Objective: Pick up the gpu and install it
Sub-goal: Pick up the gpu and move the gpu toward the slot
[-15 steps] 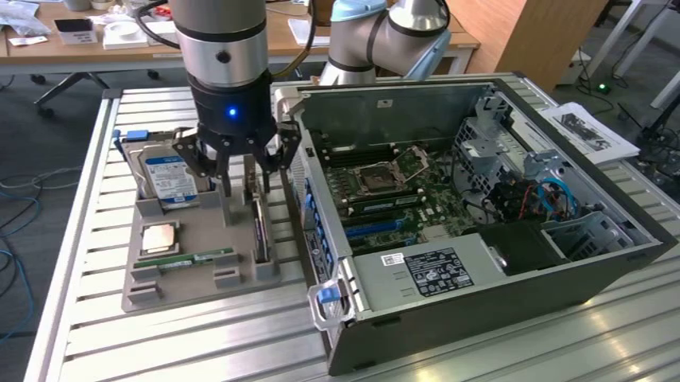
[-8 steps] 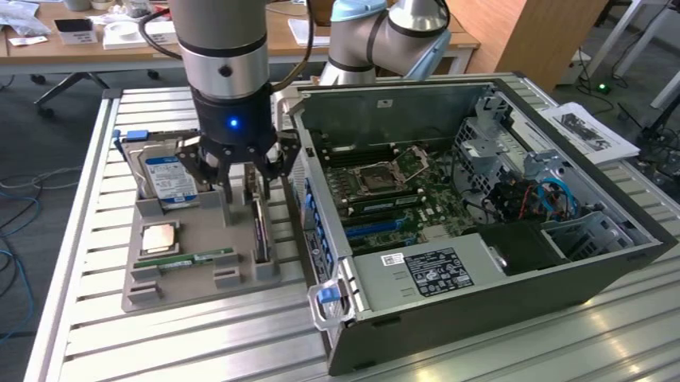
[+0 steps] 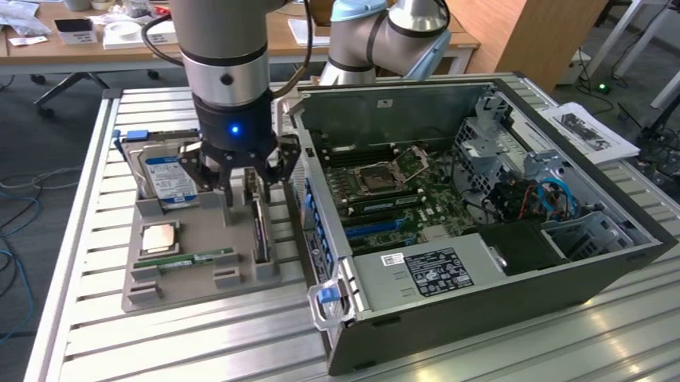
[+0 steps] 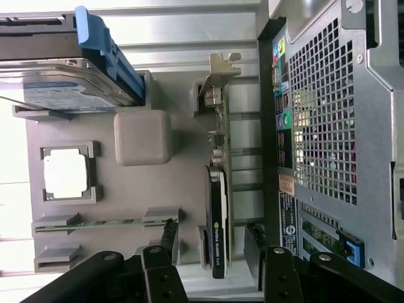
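Your jaws hung wide open, straddling gpu [image 4: 216, 214] without gripping. Gpu stood on edge in grey holder [image 3: 175, 280] slot, just beside open case [image 3: 510, 310]; likely set upright so jaws could pinch both faces.

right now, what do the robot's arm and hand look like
The arm is a silver-grey tube with a black wrist section and a small blue light. A black cable loops beside it. The hand is black, with bolted linkage fingers.
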`<action>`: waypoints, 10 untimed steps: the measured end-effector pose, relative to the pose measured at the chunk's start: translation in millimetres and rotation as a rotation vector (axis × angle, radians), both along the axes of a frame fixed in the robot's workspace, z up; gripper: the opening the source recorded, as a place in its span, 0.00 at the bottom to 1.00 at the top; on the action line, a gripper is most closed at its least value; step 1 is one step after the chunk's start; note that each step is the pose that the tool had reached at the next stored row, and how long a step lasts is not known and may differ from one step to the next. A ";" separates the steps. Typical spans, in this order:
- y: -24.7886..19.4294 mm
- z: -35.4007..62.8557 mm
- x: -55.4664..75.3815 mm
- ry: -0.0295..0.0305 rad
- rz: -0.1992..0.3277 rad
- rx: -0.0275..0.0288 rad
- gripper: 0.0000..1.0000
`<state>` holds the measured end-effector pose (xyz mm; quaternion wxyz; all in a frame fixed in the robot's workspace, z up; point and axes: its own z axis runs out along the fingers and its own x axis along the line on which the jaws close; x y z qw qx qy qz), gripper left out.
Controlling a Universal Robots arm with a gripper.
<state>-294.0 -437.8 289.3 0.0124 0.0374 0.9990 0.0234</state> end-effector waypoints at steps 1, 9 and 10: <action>0.0 -0.4 0.8 -0.0001 0.000 0.0001 0.55; 0.1 -11.2 2.1 -0.0001 0.000 0.0000 0.55; 0.0 -12.5 2.2 -0.0001 0.000 0.0001 0.55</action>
